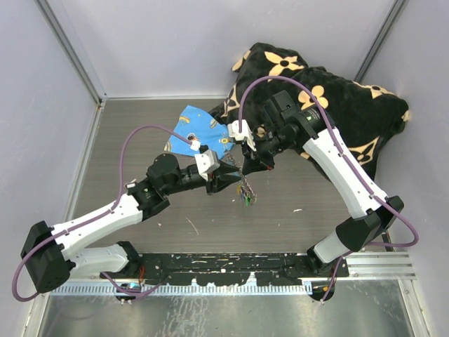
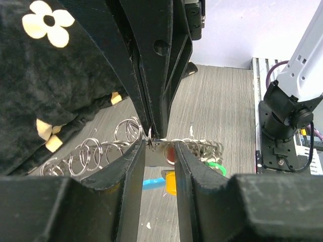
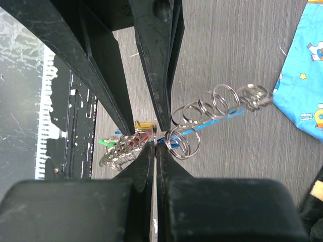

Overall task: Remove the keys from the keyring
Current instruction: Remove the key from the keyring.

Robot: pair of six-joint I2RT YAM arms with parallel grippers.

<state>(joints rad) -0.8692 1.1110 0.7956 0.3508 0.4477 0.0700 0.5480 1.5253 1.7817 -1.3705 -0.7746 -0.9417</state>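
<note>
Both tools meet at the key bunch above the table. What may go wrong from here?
1. The right tool pinches one thin ring of the keyring; a pull may slip it out.
2. The left tool has one of the keys between its fingers, grip unclear; it may drop.
3. The keyring's loose end is beside the blue cloth and may snag.

So the whole table (image 1: 295, 225) gets viewed from up high behind the arm bases (image 1: 210, 270), angled down. Each wrist view is shot right along its own fingers (image 2: 132, 191), super close, aimed at the other arm's tips. The keyring (image 3: 217, 103) and keys (image 2: 217, 167) are shared by all three views, just tiny up top.
</note>
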